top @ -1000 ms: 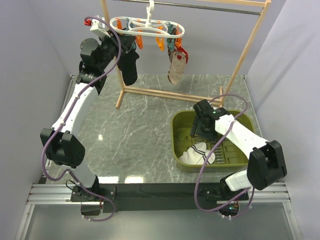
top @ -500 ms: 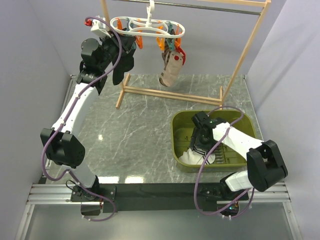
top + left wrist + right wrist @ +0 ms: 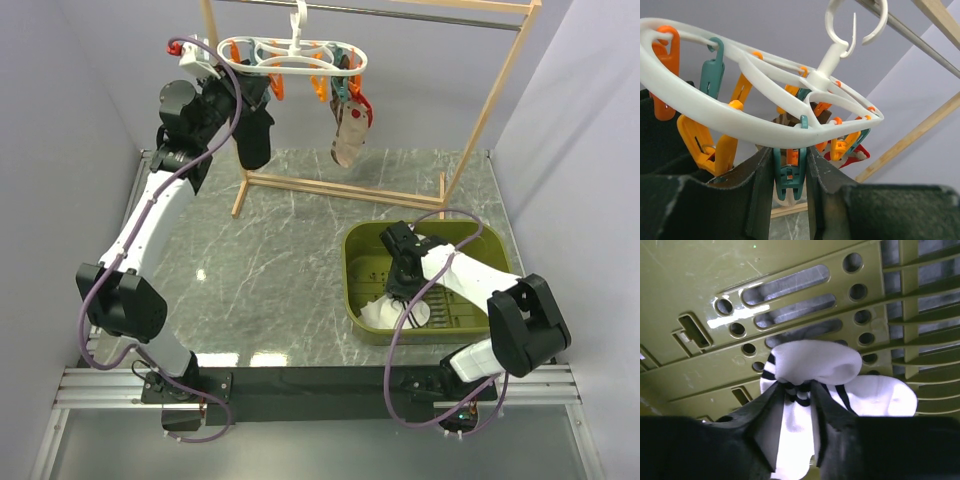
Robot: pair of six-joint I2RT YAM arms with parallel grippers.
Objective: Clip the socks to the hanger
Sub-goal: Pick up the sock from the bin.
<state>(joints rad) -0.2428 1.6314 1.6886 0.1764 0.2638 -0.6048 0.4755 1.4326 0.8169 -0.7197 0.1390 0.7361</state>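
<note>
The white oval hanger (image 3: 290, 52) hangs by its hook from the rack's rail, with orange and teal clips under it. My left gripper (image 3: 262, 95) is up at its left end. In the left wrist view the hanger's rim (image 3: 765, 125) crosses just above the fingers, which are shut on a teal clip (image 3: 789, 175). Two white socks (image 3: 385, 313) with dark cuff stripes lie in the green bin. My right gripper (image 3: 400, 290) is down on them. In the right wrist view it is shut on the bunched cuff of one sock (image 3: 815, 362); the other sock (image 3: 885, 395) lies to the right.
The olive-green slotted bin (image 3: 360, 250) stands at the right front of the marble table. The tall wooden rack (image 3: 490, 100) spans the back. A black sock (image 3: 253, 140) and a brown striped sock (image 3: 348, 135) hang from the hanger's clips.
My right gripper dropped onto the white socks in the bin and closed on one cuff. The hanging socks swung a little. The left gripper stayed at the hanger.
</note>
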